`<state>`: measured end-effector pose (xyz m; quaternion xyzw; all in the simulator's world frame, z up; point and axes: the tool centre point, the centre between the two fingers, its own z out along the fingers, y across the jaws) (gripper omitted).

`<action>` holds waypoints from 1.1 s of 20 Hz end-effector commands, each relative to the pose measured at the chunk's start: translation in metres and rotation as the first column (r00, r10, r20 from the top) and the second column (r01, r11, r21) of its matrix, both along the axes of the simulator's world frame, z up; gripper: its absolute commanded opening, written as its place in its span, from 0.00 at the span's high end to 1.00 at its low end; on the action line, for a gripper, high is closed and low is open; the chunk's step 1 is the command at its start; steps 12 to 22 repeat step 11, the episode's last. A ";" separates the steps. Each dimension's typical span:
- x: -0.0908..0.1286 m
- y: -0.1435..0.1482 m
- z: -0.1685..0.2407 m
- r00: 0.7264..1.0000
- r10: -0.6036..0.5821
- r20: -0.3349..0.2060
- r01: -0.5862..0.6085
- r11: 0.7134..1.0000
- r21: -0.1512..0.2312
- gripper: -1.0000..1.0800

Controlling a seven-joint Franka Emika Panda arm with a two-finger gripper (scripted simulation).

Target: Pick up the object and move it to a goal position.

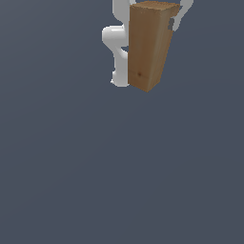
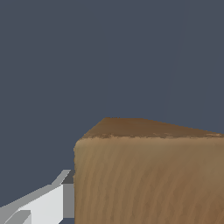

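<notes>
The object, a tall brown wood-grain block [image 1: 148, 52], stands slightly tilted at the top middle of the exterior view. My white gripper [image 1: 151, 20] straddles its upper end. A grey finger pad [image 1: 171, 24] presses its right side, and white arm parts [image 1: 116, 45] show behind its left side. In the wrist view the block [image 2: 148, 175] fills the near corner of the picture. One white finger [image 2: 48, 205] lies against its side and the other finger is out of frame. No goal marker shows.
A plain dark grey-blue surface [image 1: 119, 167] fills the rest of both views, with no other objects or edges in sight.
</notes>
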<state>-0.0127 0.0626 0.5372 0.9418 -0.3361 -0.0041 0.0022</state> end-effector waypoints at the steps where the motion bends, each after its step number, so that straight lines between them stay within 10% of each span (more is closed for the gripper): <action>1: -0.001 0.002 0.012 1.000 0.000 0.009 0.000 1.000 0.001 1.00; 22: 0.000 0.005 0.021 1.000 0.000 0.009 0.000 1.000 0.001 1.00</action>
